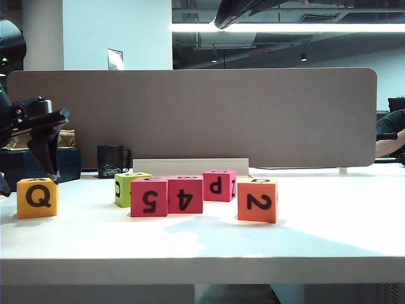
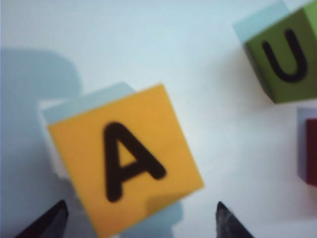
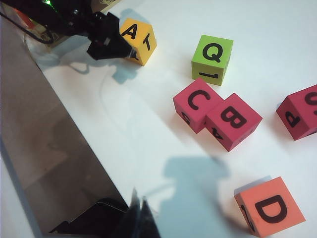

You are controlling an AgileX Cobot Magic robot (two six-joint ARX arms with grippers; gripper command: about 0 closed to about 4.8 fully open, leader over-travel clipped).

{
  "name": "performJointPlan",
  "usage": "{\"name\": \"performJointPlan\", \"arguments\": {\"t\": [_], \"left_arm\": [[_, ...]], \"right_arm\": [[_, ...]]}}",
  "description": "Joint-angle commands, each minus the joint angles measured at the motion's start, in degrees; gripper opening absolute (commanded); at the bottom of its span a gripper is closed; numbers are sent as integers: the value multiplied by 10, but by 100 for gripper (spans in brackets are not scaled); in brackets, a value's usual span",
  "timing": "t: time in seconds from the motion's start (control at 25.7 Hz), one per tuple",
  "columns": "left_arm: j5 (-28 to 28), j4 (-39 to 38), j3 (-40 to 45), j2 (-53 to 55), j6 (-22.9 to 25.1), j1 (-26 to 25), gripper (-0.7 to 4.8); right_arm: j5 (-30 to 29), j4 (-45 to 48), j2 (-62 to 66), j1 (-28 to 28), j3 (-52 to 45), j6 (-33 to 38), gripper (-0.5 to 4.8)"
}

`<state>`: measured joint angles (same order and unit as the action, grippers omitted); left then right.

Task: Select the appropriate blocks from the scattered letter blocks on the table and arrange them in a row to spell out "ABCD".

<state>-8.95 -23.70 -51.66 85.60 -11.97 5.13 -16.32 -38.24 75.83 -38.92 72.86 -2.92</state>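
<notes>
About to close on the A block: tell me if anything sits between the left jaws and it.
Nothing visible does. The left gripper is open above the yellow block, one finger on each side, with only bare table around. The green block stands clear to one side.

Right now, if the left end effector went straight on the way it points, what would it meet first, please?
Most likely the yellow-orange cube: the open left end effector hangs just above it, fingers either side. Below that lies only the table. Exact clearance is unclear.
</notes>
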Motion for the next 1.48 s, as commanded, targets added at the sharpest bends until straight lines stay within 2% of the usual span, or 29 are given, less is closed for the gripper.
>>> {"name": "performJointPlan", "arguments": {"t": [0.04,0.47,0.9,0.97,1.09,1.32,1.48], "left_arm": [[23,24,-1,-1,-10,0,377],[23,43,-1,21,-47,10,377],[51,70,-1,32,-52,14,370],[51,69,-1,32,-52,14,348],[51,69,-1,32,-52,14,273],[51,70,-1,32,-49,14,268],[-3,70,-1,32,-49,18,268]], "right_arm": [[-2,8,-1,0,2,-1,-2],[-2,8,-1,0,2,-3,-2],[-2,7,-1,-1,2,-3,-2],[-2,7,-1,-1,2,-3,-2],[-2,8,-1,-1,2,-3,-2],[-2,7,-1,-1,2,-3,-2],[-2,8,-1,-1,2,-3,-2]]}}
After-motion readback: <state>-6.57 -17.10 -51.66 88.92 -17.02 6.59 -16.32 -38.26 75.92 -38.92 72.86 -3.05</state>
